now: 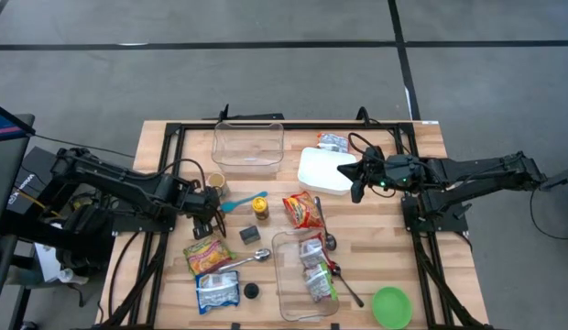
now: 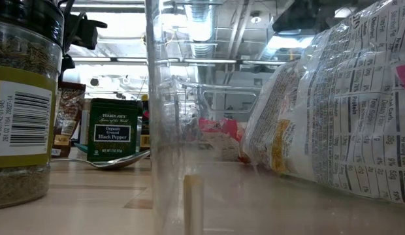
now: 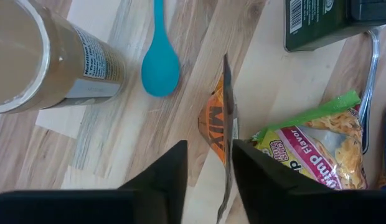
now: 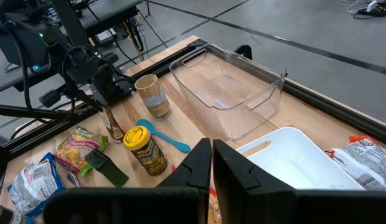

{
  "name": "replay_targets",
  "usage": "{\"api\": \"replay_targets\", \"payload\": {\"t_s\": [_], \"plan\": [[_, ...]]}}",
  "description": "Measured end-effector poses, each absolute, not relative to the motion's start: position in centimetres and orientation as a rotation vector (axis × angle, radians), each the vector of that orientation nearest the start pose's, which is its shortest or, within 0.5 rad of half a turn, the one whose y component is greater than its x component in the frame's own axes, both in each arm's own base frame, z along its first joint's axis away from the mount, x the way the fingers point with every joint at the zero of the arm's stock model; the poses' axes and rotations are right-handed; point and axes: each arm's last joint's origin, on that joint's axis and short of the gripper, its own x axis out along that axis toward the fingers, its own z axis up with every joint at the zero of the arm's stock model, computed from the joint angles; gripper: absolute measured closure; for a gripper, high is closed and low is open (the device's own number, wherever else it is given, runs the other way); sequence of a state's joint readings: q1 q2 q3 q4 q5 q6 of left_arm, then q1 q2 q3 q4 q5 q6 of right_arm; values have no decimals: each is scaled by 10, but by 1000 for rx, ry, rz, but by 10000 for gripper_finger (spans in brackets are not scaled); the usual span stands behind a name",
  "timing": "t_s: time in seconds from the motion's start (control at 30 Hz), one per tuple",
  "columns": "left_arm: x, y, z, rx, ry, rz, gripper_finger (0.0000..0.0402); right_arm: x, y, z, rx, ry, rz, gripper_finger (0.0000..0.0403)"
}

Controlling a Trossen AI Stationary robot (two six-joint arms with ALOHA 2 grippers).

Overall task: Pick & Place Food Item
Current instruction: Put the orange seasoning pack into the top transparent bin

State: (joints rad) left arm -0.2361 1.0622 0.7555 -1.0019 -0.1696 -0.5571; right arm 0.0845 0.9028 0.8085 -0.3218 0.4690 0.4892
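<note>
Wooden planks of the tabletop (image 1: 376, 261) fill the middle of the high view, with grey floor around it. We start at our left end effector (image 3: 208, 163), low in the left wrist view: its two dark fingers stand a little apart with the thin edge of an orange snack packet (image 3: 223, 124) between them, so we judge it to be closing on that packet, though we cannot tell whether the grip is firm. The packet stands on edge, its long axis running straight away from the fingers up the frame. Just beside it to the right lies a shrimp-flavour noodle pack (image 3: 317, 146); up and left are a blue spoon (image 3: 160, 59) and a tan jar (image 3: 47, 59). In the high view this end effector (image 1: 208, 207) sits left of centre. Our right end effector (image 1: 357, 181) waits shut over the white tray (image 1: 325, 171), upper centre. The left arm is plainly nearer the packet.
</note>
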Motion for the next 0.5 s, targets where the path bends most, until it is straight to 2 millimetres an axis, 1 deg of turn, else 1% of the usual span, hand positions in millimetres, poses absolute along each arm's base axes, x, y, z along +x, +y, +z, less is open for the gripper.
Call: {"api": "replay_targets", "payload": {"t_s": [0.33,0.4,0.5], "plan": [[165,-35,224,-215,1246,298,389,192,3,310,362,301,-468,392],[165,-35,224,-216,1246,298,398,192,3,310,362,301,-468,392],[165,-34,224,-214,1245,299,398,192,3,310,362,300,-468,392]]}}
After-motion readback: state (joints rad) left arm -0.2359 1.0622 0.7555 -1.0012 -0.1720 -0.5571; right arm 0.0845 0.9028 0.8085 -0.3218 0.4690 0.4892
